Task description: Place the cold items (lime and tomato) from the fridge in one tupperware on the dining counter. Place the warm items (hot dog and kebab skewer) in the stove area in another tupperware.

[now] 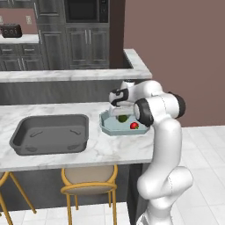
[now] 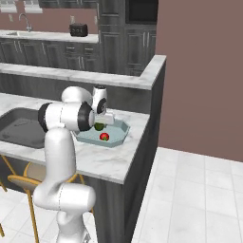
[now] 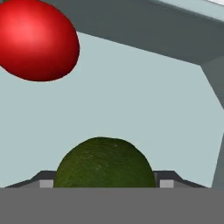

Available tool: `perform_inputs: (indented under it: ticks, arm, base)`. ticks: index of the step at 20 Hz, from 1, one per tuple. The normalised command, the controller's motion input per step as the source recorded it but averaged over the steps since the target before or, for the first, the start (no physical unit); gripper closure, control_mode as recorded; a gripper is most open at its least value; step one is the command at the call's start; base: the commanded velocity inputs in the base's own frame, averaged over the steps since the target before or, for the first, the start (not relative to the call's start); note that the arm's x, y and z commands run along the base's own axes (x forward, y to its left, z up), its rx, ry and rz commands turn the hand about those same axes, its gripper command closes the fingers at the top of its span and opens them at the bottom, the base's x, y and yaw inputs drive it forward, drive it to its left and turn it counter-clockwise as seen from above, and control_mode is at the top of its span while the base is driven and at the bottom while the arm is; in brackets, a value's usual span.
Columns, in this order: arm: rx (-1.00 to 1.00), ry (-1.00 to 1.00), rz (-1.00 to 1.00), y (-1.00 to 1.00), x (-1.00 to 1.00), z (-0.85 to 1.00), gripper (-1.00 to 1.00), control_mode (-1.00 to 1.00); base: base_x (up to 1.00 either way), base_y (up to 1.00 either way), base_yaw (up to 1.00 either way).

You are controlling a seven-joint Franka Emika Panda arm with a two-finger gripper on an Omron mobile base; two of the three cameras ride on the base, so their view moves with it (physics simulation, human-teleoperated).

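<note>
A pale blue tupperware [image 1: 107, 125] [image 2: 122, 131] [image 3: 131, 100] sits on the dining counter [image 1: 110, 151], near its right end. Inside it lies a red tomato [image 1: 134, 125] [image 2: 104, 136] [image 3: 37, 41]. My gripper [image 1: 119, 112] [image 2: 101, 121] [image 3: 105, 181] reaches down into the same tupperware, shut on a dark green lime [image 1: 122, 117] [image 2: 98, 126] [image 3: 105, 162]. The lime sits between the fingertips [image 3: 46, 183] just over the tupperware floor, a short way from the tomato. The hot dog and kebab skewer are out of view.
A large dark grey tub [image 1: 50, 134] [image 2: 19, 126] rests on the counter to the left of the tupperware. A raised ledge [image 1: 74, 74] runs behind the counter. A yellow stool [image 1: 88, 182] stands below the counter's front edge. A brown wall [image 1: 184, 52] rises on the right.
</note>
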Motion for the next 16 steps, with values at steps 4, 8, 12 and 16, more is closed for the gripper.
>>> perform_inputs:
  ticks: [4, 8, 12, 16]
  arm:
    - [0.00, 0.00, 0.00, 0.00, 0.17, -0.39, 1.00, -1.00]
    - [0.00, 0.00, 0.00, 0.00, 0.12, -0.27, -1.00, -1.00]
    - [0.00, -0.21, -0.02, -0.03, -0.26, 0.09, -1.00, -1.00]
    - [0.00, -0.22, -0.03, -0.02, -0.22, 0.21, -1.00, -1.00]
  base:
    - [0.00, 0.00, 0.00]
    - [0.00, 0.00, 0.00]
    - [0.00, 0.00, 0.00]
    - [0.00, 0.00, 0.00]
